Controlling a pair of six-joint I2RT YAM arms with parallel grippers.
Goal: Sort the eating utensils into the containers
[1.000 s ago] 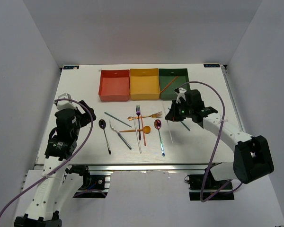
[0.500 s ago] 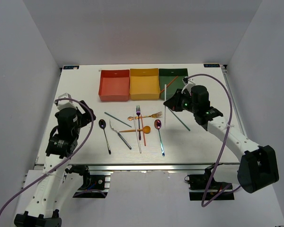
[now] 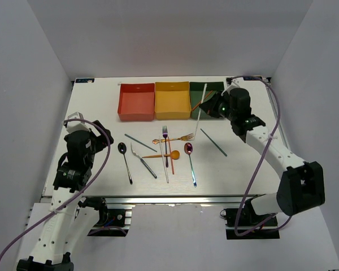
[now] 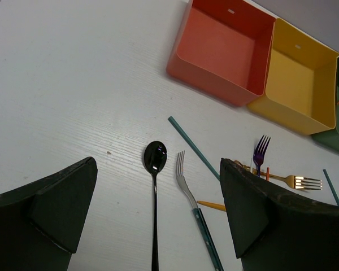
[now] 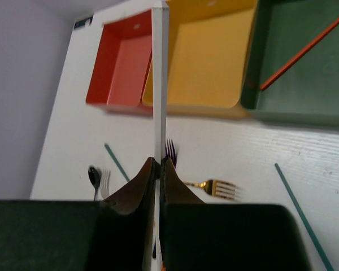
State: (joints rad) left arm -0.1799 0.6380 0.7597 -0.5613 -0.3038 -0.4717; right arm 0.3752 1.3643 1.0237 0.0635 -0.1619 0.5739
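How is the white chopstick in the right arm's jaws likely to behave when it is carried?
The white chopstick looks stiff: it runs dead straight beyond the right jaws, with no sag. It is probably light, being so thin. Pinched at one narrow spot, it could pivot or slip if jolted.

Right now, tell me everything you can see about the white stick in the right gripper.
The stick is thin, straight and white or pale silver, plain along its length. The right gripper pinches it partway along, jaws shut on it; nothing else visibly touches it. From above it crosses the green box's left side, and its near end points toward the gold fork.
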